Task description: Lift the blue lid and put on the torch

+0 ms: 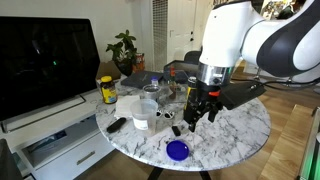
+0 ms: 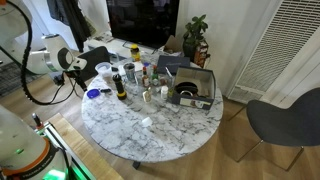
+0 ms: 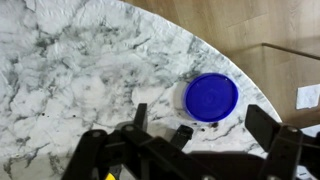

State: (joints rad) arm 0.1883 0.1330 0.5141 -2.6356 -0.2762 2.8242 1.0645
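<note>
Glossy plastic blue lid (image 3: 211, 97), marble table (image 3: 80, 70)

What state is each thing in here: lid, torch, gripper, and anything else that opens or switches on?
Lid: lying flat on the table near its edge, not held.
Torch: upright, no lid on it.
Gripper: fingers open, empty, above the table.
Box: open.
TV: screen dark.
</note>
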